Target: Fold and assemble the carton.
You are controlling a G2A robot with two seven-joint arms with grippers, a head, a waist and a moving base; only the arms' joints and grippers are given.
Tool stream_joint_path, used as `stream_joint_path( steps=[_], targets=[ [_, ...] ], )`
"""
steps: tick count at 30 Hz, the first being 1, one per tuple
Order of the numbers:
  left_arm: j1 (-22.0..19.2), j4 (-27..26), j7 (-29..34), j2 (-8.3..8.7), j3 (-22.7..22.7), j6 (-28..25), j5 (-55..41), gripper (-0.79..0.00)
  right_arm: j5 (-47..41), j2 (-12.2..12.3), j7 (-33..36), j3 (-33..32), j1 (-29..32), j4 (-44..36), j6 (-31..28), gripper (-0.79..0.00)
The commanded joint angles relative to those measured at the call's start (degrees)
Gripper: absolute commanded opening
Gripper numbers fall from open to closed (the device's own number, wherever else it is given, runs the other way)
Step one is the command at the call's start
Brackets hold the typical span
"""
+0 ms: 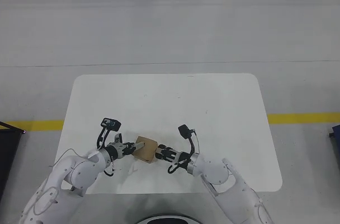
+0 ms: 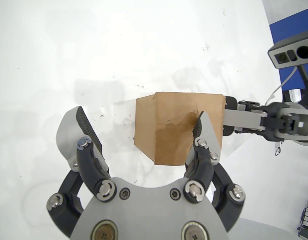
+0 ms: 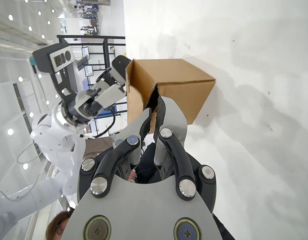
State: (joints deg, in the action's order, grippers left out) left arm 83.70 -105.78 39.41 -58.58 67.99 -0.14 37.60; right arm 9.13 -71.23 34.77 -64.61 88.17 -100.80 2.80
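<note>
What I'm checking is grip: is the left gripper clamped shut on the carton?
No, the left gripper has fingers spread, one tip on the carton.

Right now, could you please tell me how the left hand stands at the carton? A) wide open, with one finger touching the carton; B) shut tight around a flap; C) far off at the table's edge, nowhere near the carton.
A: in the left wrist view the left hand is spread wide, one finger touching the carton and the other apart from it over the table.
</note>
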Motion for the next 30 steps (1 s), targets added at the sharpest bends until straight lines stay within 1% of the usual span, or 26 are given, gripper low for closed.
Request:
stream_joint_path(
  steps=[1, 3, 4, 5, 7, 12, 18, 27, 30],
  targets=[
    [0.04, -0.01, -0.07, -0.02, 0.01, -0.14, 0.08, 0.000, 0.07, 0.20, 0.12, -0.49, 0.78, -0.65, -0.46, -0.785],
    [0.07, 0.02, -0.04, -0.05, -0.05, -0.19, 0.24, 0.000, -0.14, 0.32, 0.30, -0.70, 1.08, -0.94, -0.90, -0.785],
    [0.09, 0.02, -0.07, -0.07, -0.07, -0.18, 0.27, 0.000, -0.23, 0.36, 0.45, -0.73, 1.11, -1.00, -1.15, -0.723],
    [0.10, 0.00, -0.15, -0.09, -0.10, -0.25, 0.36, 0.000, -0.32, 0.40, 0.61, -0.72, 1.12, -1.06, -1.38, -0.690],
    [0.16, 0.05, -0.17, -0.11, -0.11, -0.32, 0.50, 0.000, -0.37, 0.47, 0.43, -0.74, 1.21, -1.15, -1.52, -0.686],
    [0.23, 0.10, -0.15, -0.17, -0.07, -0.40, 0.62, 0.000, 0.04, 0.57, 0.43, -0.22, 1.05, -1.35, -1.05, -0.711],
    [0.21, 0.17, -0.06, -0.28, -0.23, -0.73, 0.64, 0.000, 0.12, 0.45, 1.01, 1.30, -0.76, -0.53, 0.22, -0.739],
    [0.08, 0.47, -0.01, -0.43, -0.30, -1.31, 0.20, -0.006, 0.29, 0.16, 1.28, 3.73, -3.47, 0.56, 2.05, -0.763],
    [0.07, 0.49, 0.05, -0.50, -0.48, -1.38, 0.05, -0.003, 0.14, 0.06, 1.40, 4.39, -4.36, 1.04, 2.41, -0.760]
  ],
)
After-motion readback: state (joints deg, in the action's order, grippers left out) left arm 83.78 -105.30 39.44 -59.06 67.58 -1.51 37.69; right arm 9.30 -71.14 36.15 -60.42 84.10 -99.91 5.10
